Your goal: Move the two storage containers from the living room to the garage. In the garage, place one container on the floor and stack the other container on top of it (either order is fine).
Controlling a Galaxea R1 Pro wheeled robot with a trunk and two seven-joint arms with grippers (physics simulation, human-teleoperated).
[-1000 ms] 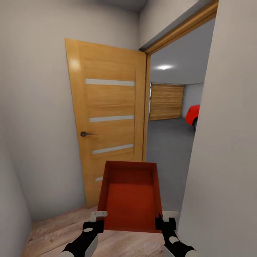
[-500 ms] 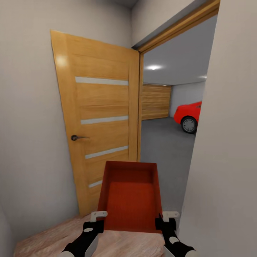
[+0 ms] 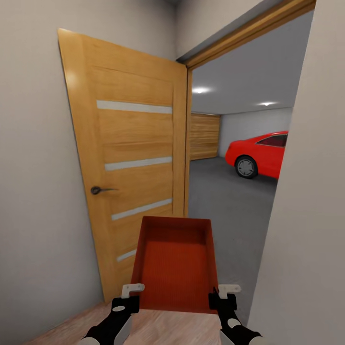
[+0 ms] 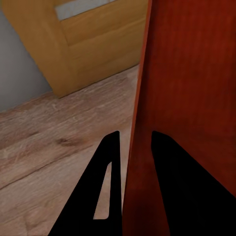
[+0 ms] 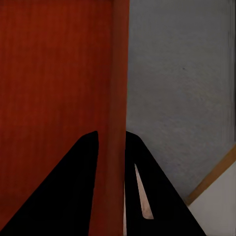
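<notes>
wood-plank floor [image 3: 158, 326] nr doorway, grey garage floor [image 3: 225, 201] w/ red car [image 3: 261, 154]

Head view: looking forward and slightly down from above both arms, facing an open wooden door [image 3: 134, 163] and, past its frame, the garage [image 3: 230, 191] — near enough that the storage container [image 3: 175, 261] lies low at centre. Left wrist view: looking close along the left gripper [image 4: 132, 142], down the container's [image 4: 196, 88] left wall toward the wood-plank floor [image 4: 54, 142] and the door's foot [image 4: 93, 54]. Right wrist view: looking close along the right gripper [image 5: 112, 136], down the container's [image 5: 54, 73] right wall toward the dark grey floor [image 5: 182, 83]. Shared by all three — the container.
</notes>
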